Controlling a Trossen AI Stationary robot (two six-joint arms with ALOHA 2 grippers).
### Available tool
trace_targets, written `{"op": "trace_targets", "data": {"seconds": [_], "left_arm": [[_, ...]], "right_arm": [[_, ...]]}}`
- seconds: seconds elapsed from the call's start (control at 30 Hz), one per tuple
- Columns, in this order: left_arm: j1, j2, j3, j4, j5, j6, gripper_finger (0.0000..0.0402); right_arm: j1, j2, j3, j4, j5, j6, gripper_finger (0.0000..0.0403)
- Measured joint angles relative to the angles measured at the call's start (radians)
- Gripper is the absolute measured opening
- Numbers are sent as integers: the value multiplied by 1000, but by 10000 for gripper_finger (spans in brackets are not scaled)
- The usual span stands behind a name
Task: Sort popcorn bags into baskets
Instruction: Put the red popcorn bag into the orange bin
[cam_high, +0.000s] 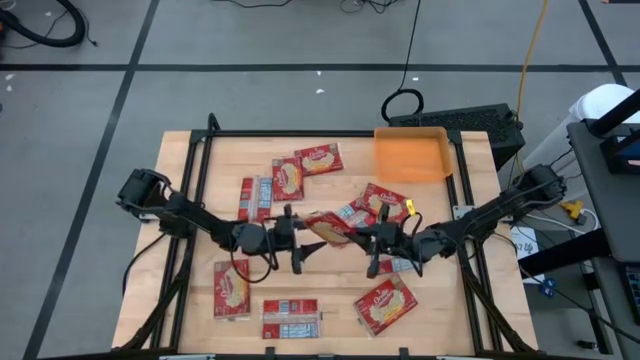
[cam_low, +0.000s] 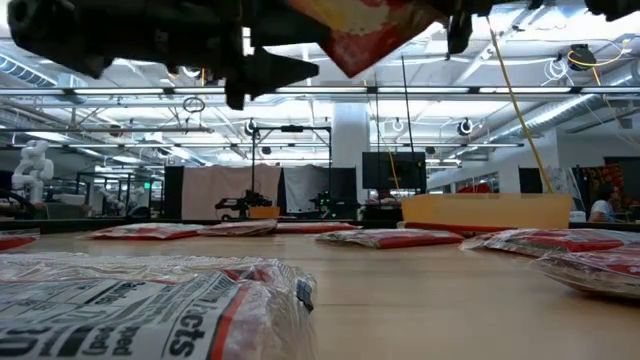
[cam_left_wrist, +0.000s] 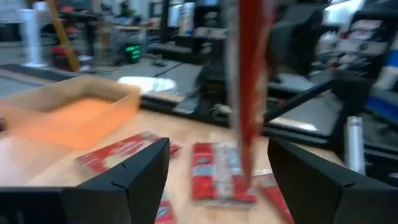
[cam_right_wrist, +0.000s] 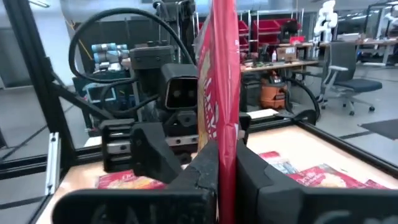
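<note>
My right gripper (cam_high: 368, 240) is shut on a red popcorn bag (cam_high: 326, 228) held above the middle of the table; the bag also shows high up in the low view (cam_low: 365, 30). My left gripper (cam_high: 294, 240) faces it from the left, partly open. In the left wrist view the bag (cam_left_wrist: 249, 93) stands edge-on ahead of and between the open fingers (cam_left_wrist: 124, 180), untouched. Several other red bags lie flat on the table, for instance near the far edge (cam_high: 318, 158) and the near edge (cam_high: 291, 318). The orange tray (cam_high: 412, 155) stands at the far right. My right gripper pinches the bag's right-hand end (cam_right_wrist: 222, 143) between its two fingers (cam_right_wrist: 261, 180). The fingers come level from the table's right. The bag stands on edge, sticks out past the fingertips toward my left gripper, and is lifted clear of the table.
Loose bags lie around the grippers: three at the near edge (cam_high: 232, 288) (cam_high: 385, 305), several under and beside the right arm (cam_high: 385, 200), and more at the far left (cam_high: 256, 197). The tray shows in the left wrist view (cam_left_wrist: 74, 118). Black frame rails border the table (cam_high: 190, 190).
</note>
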Motion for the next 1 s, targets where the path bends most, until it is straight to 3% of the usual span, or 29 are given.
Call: {"op": "trace_targets", "data": {"seconds": [0.1, 0.2, 0.5, 0.77, 1.0], "left_arm": [[20, 12, 0, 50, 83, -1, 252], [27, 12, 0, 63, 96, 4, 202], [50, -28, 0, 13, 156, -6, 21], [74, -79, 0, -298, 269, -134, 47], [77, -79, 0, -346, 342, -157, 18]], "right_arm": [[-25, 49, 0, 72, -68, -5, 11], [-45, 84, 0, 113, -125, -13, 11], [-73, 44, 2, -4, -106, 12, 27], [-72, -104, 0, -508, -183, 380, 131], [-107, -100, 17, -527, -333, 430, 213]]}}
